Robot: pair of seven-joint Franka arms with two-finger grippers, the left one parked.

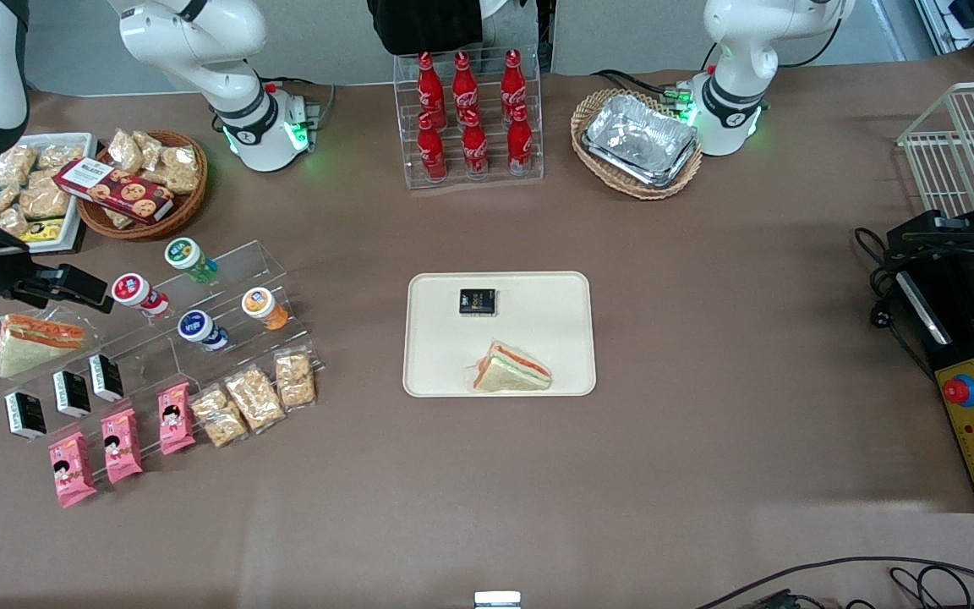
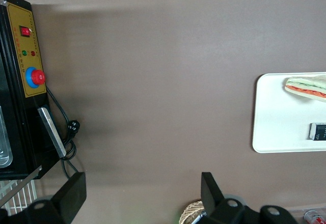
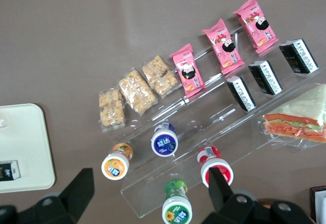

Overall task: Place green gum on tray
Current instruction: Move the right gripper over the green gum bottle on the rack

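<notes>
The green gum (image 1: 191,259), a green bottle with a white lid, lies on the top step of a clear acrylic stand (image 1: 238,275). It also shows in the right wrist view (image 3: 177,203). The cream tray (image 1: 538,321) lies flat at the table's middle and holds a small black packet (image 1: 478,302) and a wrapped sandwich (image 1: 511,370). A corner of the tray shows in the right wrist view (image 3: 25,147). My right gripper (image 1: 73,286) hangs open and empty above the stand, toward the working arm's end. In the wrist view the gripper (image 3: 147,193) has the gum between its wide-spread fingers, well below them.
On the stand are a red-lidded bottle (image 1: 138,293), a blue-lidded bottle (image 1: 199,328), an orange bottle (image 1: 264,307), black packets (image 1: 71,392), pink packets (image 1: 122,444), cracker packs (image 1: 254,397) and a sandwich (image 1: 35,338). A cola rack (image 1: 470,114) and a foil tray in wicker (image 1: 639,142) stand farther back.
</notes>
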